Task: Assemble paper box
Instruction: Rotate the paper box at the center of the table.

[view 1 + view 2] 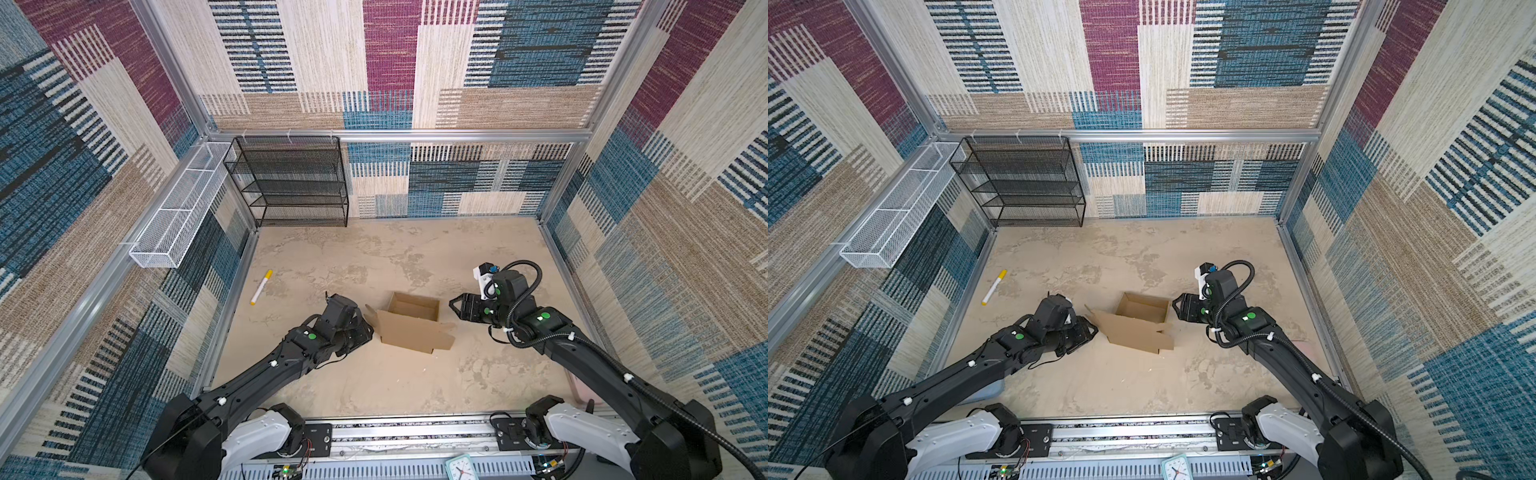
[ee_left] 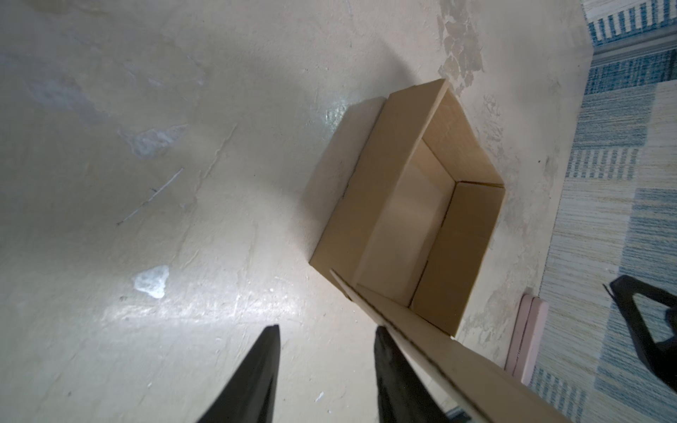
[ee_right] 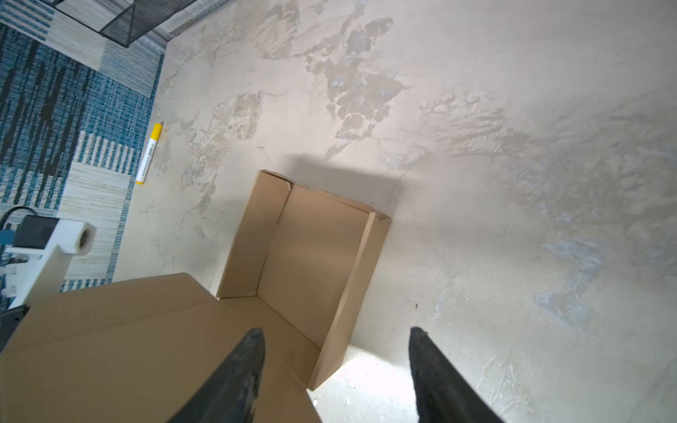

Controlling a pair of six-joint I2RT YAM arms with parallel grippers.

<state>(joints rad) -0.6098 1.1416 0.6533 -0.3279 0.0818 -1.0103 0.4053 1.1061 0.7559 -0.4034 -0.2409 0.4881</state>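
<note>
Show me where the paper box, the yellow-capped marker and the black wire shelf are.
paper box [image 1: 409, 332]: in a top view, on its flat front flap.
marker [image 1: 260, 288]: in a top view, on the middle of the white barrel.
wire shelf [image 1: 291, 187]: in a top view, on a middle mesh tier.

We are looking steeply down from high above the near edge of the beige mottled worktop [image 1: 374, 386] in both top views. Close in, we are facing its right edge past the black left gripper [image 2: 327, 331] and its left edge past the black right gripper [image 3: 337, 331]. All views are sharing the plain brown cardboard box [image 2: 403, 190].
</note>
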